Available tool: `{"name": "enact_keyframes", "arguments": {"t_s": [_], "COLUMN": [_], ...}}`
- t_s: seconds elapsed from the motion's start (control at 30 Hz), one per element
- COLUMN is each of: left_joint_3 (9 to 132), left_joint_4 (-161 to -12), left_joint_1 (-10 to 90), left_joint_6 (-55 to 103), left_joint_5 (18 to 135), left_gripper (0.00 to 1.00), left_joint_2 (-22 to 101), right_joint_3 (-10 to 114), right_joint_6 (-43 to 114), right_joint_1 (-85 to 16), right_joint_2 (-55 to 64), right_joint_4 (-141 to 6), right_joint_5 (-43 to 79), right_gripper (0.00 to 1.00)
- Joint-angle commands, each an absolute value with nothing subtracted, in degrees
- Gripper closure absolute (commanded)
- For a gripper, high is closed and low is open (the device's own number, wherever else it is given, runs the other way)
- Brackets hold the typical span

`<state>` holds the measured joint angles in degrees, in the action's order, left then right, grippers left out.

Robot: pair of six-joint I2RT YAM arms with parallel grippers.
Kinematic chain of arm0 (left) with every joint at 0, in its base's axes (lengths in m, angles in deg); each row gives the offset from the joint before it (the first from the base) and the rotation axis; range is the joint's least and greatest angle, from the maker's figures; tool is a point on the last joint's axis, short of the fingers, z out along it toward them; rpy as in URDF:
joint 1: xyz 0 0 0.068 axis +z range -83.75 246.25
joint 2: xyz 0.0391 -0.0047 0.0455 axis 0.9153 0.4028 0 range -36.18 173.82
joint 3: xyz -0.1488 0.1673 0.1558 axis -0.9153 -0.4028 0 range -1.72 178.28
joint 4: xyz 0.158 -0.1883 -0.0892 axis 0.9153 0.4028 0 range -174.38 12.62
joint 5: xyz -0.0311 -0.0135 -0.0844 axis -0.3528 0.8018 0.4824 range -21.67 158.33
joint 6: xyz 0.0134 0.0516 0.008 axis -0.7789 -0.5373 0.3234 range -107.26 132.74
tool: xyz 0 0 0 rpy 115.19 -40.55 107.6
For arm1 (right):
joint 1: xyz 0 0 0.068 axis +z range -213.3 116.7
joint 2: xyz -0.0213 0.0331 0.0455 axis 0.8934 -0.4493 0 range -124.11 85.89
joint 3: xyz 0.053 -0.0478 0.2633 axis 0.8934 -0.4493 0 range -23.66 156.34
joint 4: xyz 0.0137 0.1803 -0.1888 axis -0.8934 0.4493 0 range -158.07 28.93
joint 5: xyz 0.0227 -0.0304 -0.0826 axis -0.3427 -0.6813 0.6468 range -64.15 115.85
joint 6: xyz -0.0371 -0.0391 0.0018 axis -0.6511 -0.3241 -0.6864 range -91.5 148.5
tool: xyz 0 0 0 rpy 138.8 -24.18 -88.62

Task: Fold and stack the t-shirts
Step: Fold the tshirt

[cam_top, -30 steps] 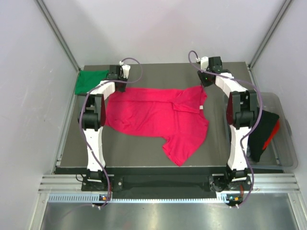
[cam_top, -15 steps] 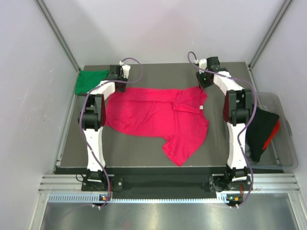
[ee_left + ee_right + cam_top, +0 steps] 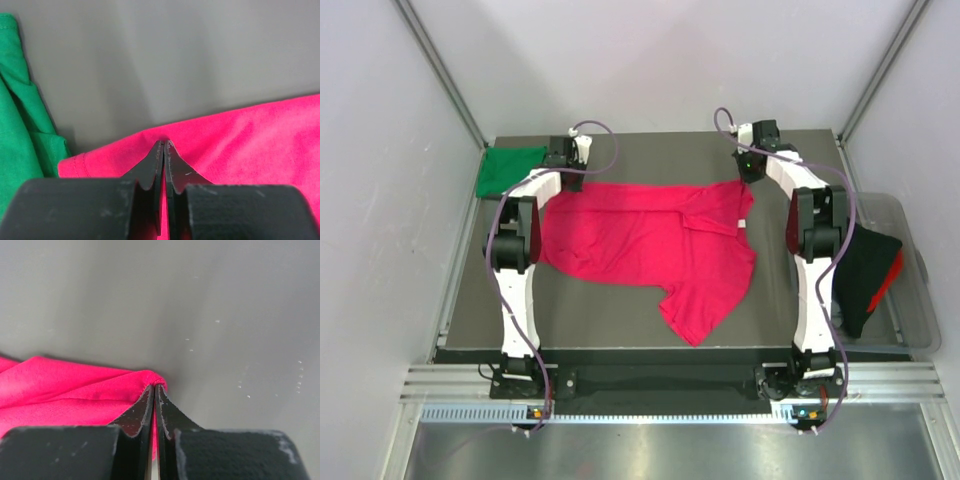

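— What is changing?
— Little. The green shirt [image 3: 508, 168] is lying folded at the far left corner. My left gripper [image 3: 163, 145] is pinching the pink shirt [image 3: 640, 235] at its far hem, jaws pressed together on it. My right gripper [image 3: 154, 388] is pinching the far right corner. That elbow has been edging inward, and the cloth is hardly shifting.
— Meaning?
— Both grips seem set, but the folding isn't starting yet.

**Crimson-pink t-shirt** [image 3: 650, 245]: soft matt cloth, lightly creased, with a stitched hem visible in the left wrist view. **Green t-shirt** [image 3: 508, 168], far left: similar matt cloth. **Counter** [image 3: 600, 315]: smooth, dark grey and matt, with a few pale specks at the far right. **Left gripper** [image 3: 163, 145] and **right gripper** [image 3: 155, 387]: matt black fingers, faintly grainy and scuffed. **Arm shells** [image 3: 520, 300]: glossy white plastic. **Bin** [image 3: 917, 300], right: clear plastic. **Near rail** [image 3: 660, 380]: ribbed bare metal.
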<state>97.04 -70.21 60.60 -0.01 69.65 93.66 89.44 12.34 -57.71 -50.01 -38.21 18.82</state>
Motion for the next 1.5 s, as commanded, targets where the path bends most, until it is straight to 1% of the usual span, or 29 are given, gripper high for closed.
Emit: {"name": "enact_keyframes", "arguments": {"t_s": [0.0,0.23,0.37,0.53,0.7,0.87,0.9,0.93,1.03,1.07,1.1,1.17,1.2,1.3,1.4,1.47], "left_joint_3": [95.3,95.5,98.4,100.5,105.5,107.6,107.7,107.4,103.1,99.7,98.1,95.0,94.4,92.6,88.9,85.1], "left_joint_4": [-70.6,-72.2,-71.3,-71.4,-69.7,-69.6,-69.7,-70.0,-74.3,-76.5,-79.7,-82.2,-83.2,-83.7,-83.1,-80.3], "left_joint_1": [61.0,61.1,61.1,61.1,61.0,61.0,61.0,61.0,60.6,60.4,59.8,58.8,57.4,54.5,52.1,51.2], "left_joint_6": [1.1,1.8,1.5,1.0,0.7,0.2,0.3,0.7,1.7,1.7,1.2,0.7,-0.1,-1.2,-2.9,-4.0], "left_joint_5": [66.3,64.2,63.2,64.8,64.9,64.6,64.6,64.6,64.3,64.0,63.6,62.5,60.7,57.8,56.8,57.3], "left_gripper": [0.96,0.96,0.96,0.96,0.97,0.97,0.98,0.98,0.9,0.87,0.82,0.75,0.7,0.66,0.6,0.59], "left_joint_2": [93.3,92.8,94.4,96.0,99.6,99.6,99.3,98.5,92.2,87.9,85.7,79.8,78.0,70.7,62.9,57.5], "right_joint_3": [88.0,85.7,86.9,87.8,89.2,88.7,88.6,88.2,84.6,82.4,81.3,79.2,78.6,76.2,72.0,68.2], "right_joint_6": [13.4,13.7,13.7,13.6,13.4,12.7,12.5,12.8,13.3,13.3,13.0,12.3,12.2,11.5,10.2,7.2], "right_joint_1": [-60.4,-60.8,-60.7,-60.8,-60.7,-60.8,-60.8,-60.7,-60.8,-60.8,-60.8,-60.8,-60.8,-60.7,-60.4,-59.5], "right_joint_2": [-46.9,-44.8,-45.4,-46.8,-48.6,-47.9,-47.1,-46.4,-41.0,-39.3,-35.7,-32.3,-29.3,-23.0,-16.3,-13.0], "right_joint_4": [-40.6,-42.8,-42.8,-42.5,-42.3,-42.8,-42.8,-42.8,-45.3,-46.1,-47.4,-48.3,-48.5,-47.4,-45.5,-41.9], "right_joint_5": [24.4,27.0,28.2,27.5,28.3,28.6,28.2,28.1,28.0,28.0,27.9,28.0,28.0,26.0,20.1,16.6], "right_gripper": [1.0,1.0,1.0,1.0,1.0,1.0,0.98,0.87,0.66,0.63,0.61,0.57,0.56,0.54,0.54,0.54]}}
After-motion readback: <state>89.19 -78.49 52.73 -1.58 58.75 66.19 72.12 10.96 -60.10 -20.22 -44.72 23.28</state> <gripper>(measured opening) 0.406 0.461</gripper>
